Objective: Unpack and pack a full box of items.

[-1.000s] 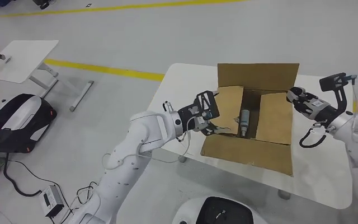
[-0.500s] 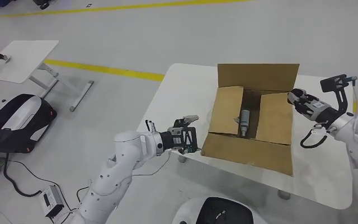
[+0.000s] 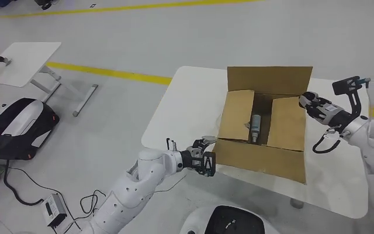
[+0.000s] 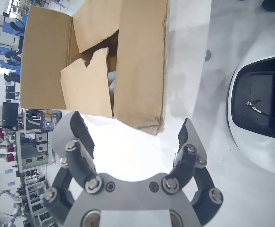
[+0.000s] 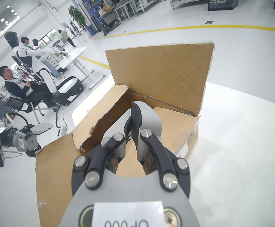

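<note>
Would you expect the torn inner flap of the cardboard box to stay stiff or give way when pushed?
The torn flap probably gives way: it hangs from one crease over the open box, unsupported. Its ragged notch suggests it may tear further if pinched there. It looks light, being thin cardboard.

Floor: pale grey glossy floor, crossed by yellow painted stripes.
Furniture: small white rectangular side table on metal legs; large white round-cornered worktable.
Far end: green potted plant.
Light: bright, even.
</note>
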Action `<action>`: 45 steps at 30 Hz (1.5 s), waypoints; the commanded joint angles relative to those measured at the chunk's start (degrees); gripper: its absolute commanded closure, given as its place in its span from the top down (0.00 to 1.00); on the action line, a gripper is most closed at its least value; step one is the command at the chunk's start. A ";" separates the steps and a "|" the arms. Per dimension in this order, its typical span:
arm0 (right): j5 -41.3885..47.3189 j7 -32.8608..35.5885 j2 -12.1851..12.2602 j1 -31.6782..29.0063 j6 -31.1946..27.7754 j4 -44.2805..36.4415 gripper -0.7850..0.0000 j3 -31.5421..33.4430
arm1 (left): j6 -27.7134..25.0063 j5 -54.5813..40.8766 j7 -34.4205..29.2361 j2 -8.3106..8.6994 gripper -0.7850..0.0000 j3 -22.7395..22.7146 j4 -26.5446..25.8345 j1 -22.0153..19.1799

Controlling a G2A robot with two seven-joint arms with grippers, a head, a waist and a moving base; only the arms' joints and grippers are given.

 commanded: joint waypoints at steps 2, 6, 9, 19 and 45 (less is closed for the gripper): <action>-0.01 0.07 0.04 -0.06 0.18 0.09 0.00 0.08 | 1.20 -1.18 0.38 -0.31 0.29 2.20 1.60 -2.00; -0.66 0.04 0.14 -0.40 0.66 0.30 0.00 0.21 | 2.60 -6.19 0.52 -1.00 0.00 4.45 3.81 -4.28; -0.82 -0.28 0.20 -0.59 1.14 0.60 0.00 0.44 | 2.13 -9.04 0.30 -1.23 0.00 5.21 3.95 -5.34; -2.43 -0.43 0.47 -0.15 3.16 0.32 0.00 1.38 | -5.82 -20.83 -1.65 -1.00 0.00 2.97 4.45 -6.91; -2.30 -1.21 0.92 3.65 11.39 4.53 0.00 4.74 | 12.82 -34.28 -29.52 -4.36 1.00 10.26 11.54 -21.71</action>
